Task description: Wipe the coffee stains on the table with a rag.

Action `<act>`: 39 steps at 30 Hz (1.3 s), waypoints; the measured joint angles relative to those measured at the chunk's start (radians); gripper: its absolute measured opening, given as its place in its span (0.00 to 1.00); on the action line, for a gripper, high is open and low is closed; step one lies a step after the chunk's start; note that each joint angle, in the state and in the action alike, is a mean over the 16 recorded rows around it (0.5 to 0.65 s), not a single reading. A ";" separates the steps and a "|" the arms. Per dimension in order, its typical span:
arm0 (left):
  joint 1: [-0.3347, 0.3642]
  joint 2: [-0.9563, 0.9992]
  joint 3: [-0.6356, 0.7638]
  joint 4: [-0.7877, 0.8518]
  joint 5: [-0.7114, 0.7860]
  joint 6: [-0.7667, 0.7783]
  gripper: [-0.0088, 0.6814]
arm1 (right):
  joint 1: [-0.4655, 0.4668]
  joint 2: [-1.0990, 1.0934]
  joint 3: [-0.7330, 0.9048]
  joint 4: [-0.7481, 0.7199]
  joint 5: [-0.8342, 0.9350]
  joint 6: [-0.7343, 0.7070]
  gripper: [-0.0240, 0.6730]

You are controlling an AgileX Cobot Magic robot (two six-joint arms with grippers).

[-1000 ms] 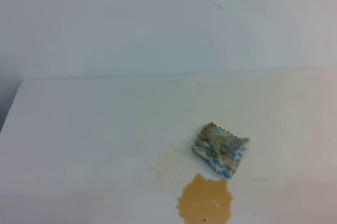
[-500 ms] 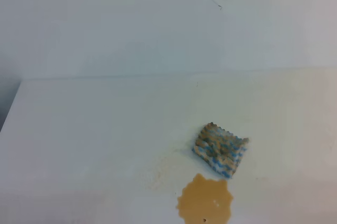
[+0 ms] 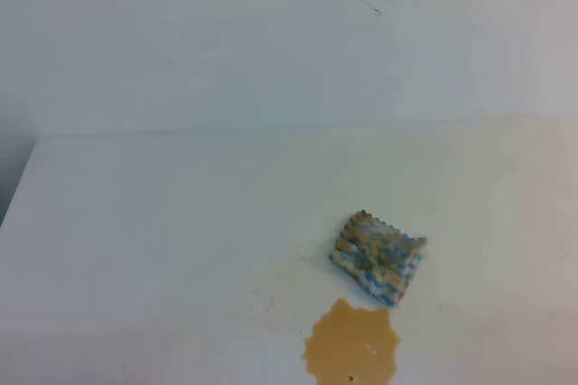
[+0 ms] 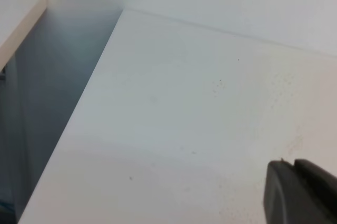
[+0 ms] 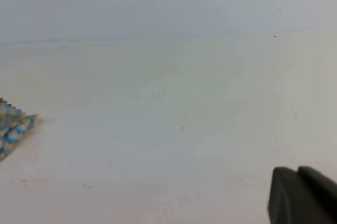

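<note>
The rag, blue-and-white striped with brown soiled patches, lies flat on the white table right of the middle. Just in front of it sits the tan coffee stain, a wavy-edged puddle cut off by the bottom edge, with faint tan speckles to its left. Neither gripper shows in the exterior view. In the right wrist view the rag's corner peeks in at the left, far from my right gripper, whose dark fingers meet, holding nothing. My left gripper is likewise shut over bare tabletop.
A pale wall rises behind the table. The table's left edge drops into a shadowed gap, with another light surface beyond it. Tiny dark specks dot the tabletop.
</note>
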 joint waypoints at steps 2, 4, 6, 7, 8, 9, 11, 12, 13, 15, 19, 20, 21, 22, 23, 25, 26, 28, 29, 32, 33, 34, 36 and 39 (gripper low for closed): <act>0.000 -0.002 0.003 0.000 -0.001 0.000 0.01 | 0.000 0.000 0.000 0.000 0.001 0.000 0.03; 0.000 -0.002 0.003 0.000 -0.001 0.000 0.01 | 0.000 0.002 -0.002 0.000 0.002 0.000 0.03; 0.000 -0.002 0.003 0.000 -0.001 0.000 0.01 | 0.000 0.000 0.000 0.000 0.001 0.000 0.03; 0.000 -0.002 0.003 0.000 -0.001 0.000 0.01 | 0.000 0.002 -0.002 0.000 0.002 0.000 0.03; 0.000 -0.002 0.003 0.000 -0.001 0.000 0.01 | 0.000 0.002 -0.002 0.000 0.002 0.000 0.03; 0.000 -0.002 0.003 0.000 -0.001 0.000 0.01 | 0.000 0.000 0.000 0.000 0.001 0.000 0.03; 0.000 -0.002 0.003 0.000 -0.001 0.000 0.01 | 0.000 -0.002 0.002 0.000 0.000 0.000 0.03; 0.000 -0.002 0.003 0.000 -0.001 0.000 0.01 | 0.000 0.000 0.000 0.000 0.001 0.000 0.03; 0.000 -0.002 0.003 0.000 -0.001 0.000 0.01 | 0.000 0.002 -0.002 0.000 0.002 0.000 0.03; 0.000 -0.002 0.003 0.000 -0.001 0.000 0.01 | 0.000 0.000 0.000 0.000 0.001 0.000 0.03; 0.000 -0.002 0.003 0.000 -0.001 0.000 0.01 | 0.000 0.000 0.000 -0.002 -0.012 0.000 0.03; 0.000 -0.002 0.003 0.000 -0.001 0.000 0.01 | 0.000 0.000 0.000 -0.003 -0.019 0.000 0.03; 0.000 -0.002 0.003 0.000 -0.001 0.000 0.01 | 0.000 0.000 0.000 -0.006 -0.032 0.000 0.03; 0.000 -0.002 0.003 0.000 -0.001 0.000 0.01 | 0.000 0.000 0.000 -0.009 -0.048 0.000 0.03; 0.000 -0.002 0.003 0.000 -0.001 0.000 0.01 | 0.000 -0.002 0.000 -0.012 -0.064 0.000 0.03; 0.000 -0.002 0.003 0.000 -0.001 0.000 0.01 | 0.000 -0.002 0.000 -0.021 -0.114 0.000 0.03; 0.000 -0.002 0.003 0.000 -0.001 0.000 0.01 | 0.000 -0.002 0.000 -0.025 -0.144 0.000 0.03; 0.000 -0.002 0.003 0.000 -0.001 0.000 0.01 | 0.000 -0.002 0.000 -0.033 -0.207 0.000 0.03; 0.000 -0.002 0.003 0.000 -0.001 0.000 0.01 | 0.000 -0.003 0.002 -0.038 -0.244 0.000 0.03; 0.000 -0.002 0.003 0.000 -0.001 0.000 0.01 | 0.000 -0.001 0.000 -0.049 -0.355 0.000 0.03; 0.000 -0.002 0.003 0.000 -0.001 0.000 0.01 | 0.000 0.000 -0.002 -0.053 -0.392 0.000 0.03; 0.000 -0.002 0.003 0.000 -0.001 0.000 0.01 | 0.000 0.000 -0.004 -0.057 -0.426 0.000 0.03; 0.000 -0.002 0.003 0.000 -0.001 0.000 0.01 | 0.000 -0.003 0.000 -0.064 -0.498 0.001 0.03; 0.000 -0.002 0.003 0.000 -0.001 0.000 0.01 | 0.000 -0.001 0.000 -0.067 -0.571 0.004 0.03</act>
